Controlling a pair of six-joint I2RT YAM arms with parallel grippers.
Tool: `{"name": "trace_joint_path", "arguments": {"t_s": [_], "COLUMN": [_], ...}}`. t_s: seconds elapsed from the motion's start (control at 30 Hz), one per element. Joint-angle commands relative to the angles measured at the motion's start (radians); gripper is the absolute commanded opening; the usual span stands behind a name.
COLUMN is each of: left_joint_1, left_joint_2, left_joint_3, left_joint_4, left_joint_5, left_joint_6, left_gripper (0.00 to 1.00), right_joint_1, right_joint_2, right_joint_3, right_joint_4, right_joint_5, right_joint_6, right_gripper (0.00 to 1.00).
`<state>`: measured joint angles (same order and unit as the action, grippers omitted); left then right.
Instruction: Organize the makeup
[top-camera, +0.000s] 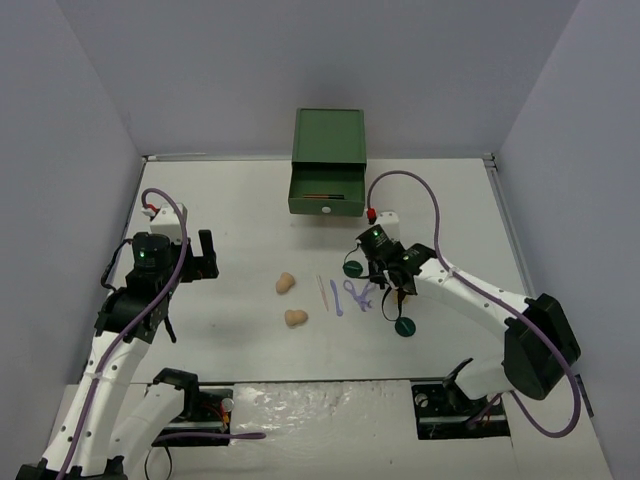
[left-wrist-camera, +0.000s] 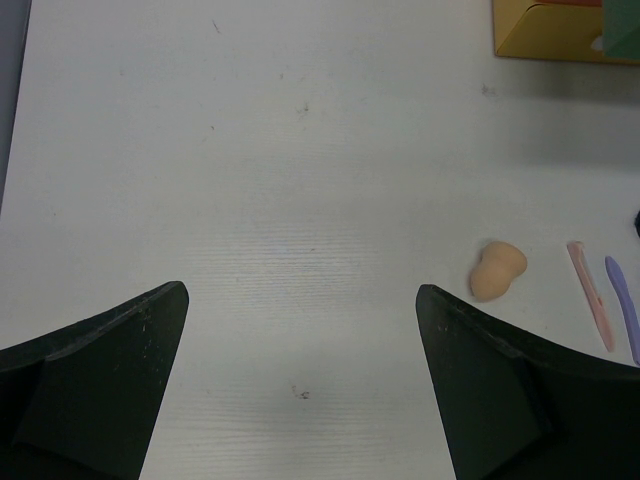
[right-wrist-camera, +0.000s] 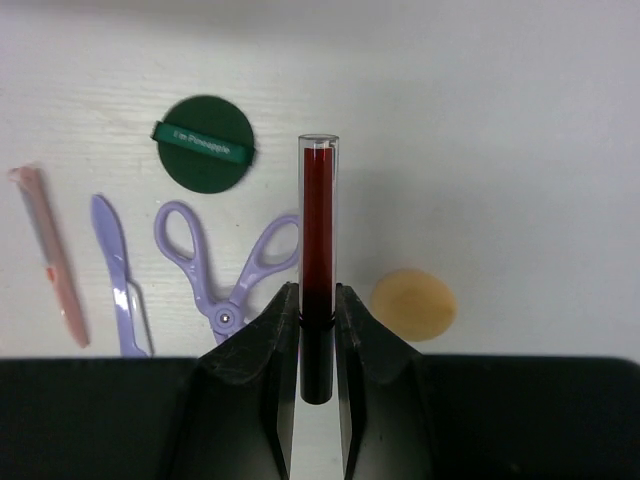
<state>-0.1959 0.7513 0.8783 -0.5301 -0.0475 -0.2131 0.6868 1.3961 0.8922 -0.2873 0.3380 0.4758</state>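
Note:
My right gripper (right-wrist-camera: 317, 300) is shut on a thin black-and-red stick (right-wrist-camera: 317, 220), held above the table. Beneath it lie a dark green disc (right-wrist-camera: 205, 143), lilac scissors (right-wrist-camera: 228, 265), a lilac tool (right-wrist-camera: 118, 275), a pale orange stick (right-wrist-camera: 50, 255) and a tan sponge (right-wrist-camera: 413, 303). From above, two tan sponges (top-camera: 285, 284) (top-camera: 296, 318) lie mid-table, left of the lilac tools (top-camera: 358, 295). Green discs (top-camera: 352, 268) (top-camera: 404, 327) flank the right gripper (top-camera: 385, 275). My left gripper (left-wrist-camera: 302, 291) stands open over bare table, a sponge (left-wrist-camera: 497, 270) to its right.
A green drawer box (top-camera: 328, 140) stands at the back centre, its drawer (top-camera: 325, 195) pulled open with thin sticks inside. A yellow box corner (left-wrist-camera: 560, 30) shows in the left wrist view. Grey walls enclose the table on three sides.

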Motion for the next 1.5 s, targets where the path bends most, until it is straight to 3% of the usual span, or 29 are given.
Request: {"name": "trace_joint_path", "arguments": {"t_s": [0.0,0.23,0.4,0.53,0.67,0.83,0.97,1.03,1.23,1.47], "left_joint_1": [0.006,0.006,0.006,0.006,0.006,0.004,0.004,0.004,0.006,0.006], "left_joint_2": [-0.002,0.007,0.011,0.013,0.013,0.011,0.01,0.008,0.006,0.009], "left_joint_3": [0.044,0.042,0.041,0.041,0.041,0.041,0.041,0.042,0.042,0.044], "left_joint_4": [0.047,0.048,0.047,0.047,0.047,0.047,0.048,0.047,0.047,0.047], "left_joint_5": [0.006,0.005,0.003,0.002,0.002,0.008,0.009,0.009,0.006,0.011], "left_joint_6": [-0.008,-0.006,-0.008,-0.008,-0.008,-0.008,-0.009,-0.008,-0.006,-0.009], "left_gripper": [0.97,0.97,0.97,0.97,0.97,0.97,0.97,0.97,0.97,0.97], "right_joint_1": [-0.004,-0.003,-0.001,0.0,-0.009,-0.016,-0.016,-0.015,-0.004,0.075], "right_joint_2": [-0.042,0.074,0.199,0.303,0.385,0.457,0.439,0.401,0.247,0.033], "right_joint_3": [0.244,0.616,0.795,0.87,0.93,0.996,1.01,1.002,0.874,0.493], "right_joint_4": [-0.047,-0.031,-0.024,-0.027,-0.024,-0.007,0.028,0.047,0.14,0.297], "right_joint_5": [0.035,-0.135,-0.248,-0.262,-0.263,-0.263,-0.253,-0.238,-0.126,0.054], "right_joint_6": [-0.255,-0.694,-0.994,-1.16,-1.201,-1.164,-1.104,-1.068,-0.786,-0.3], "right_gripper": [0.0,0.0,0.0,0.02,0.08,0.42,0.64,0.7,0.74,0.75]}}
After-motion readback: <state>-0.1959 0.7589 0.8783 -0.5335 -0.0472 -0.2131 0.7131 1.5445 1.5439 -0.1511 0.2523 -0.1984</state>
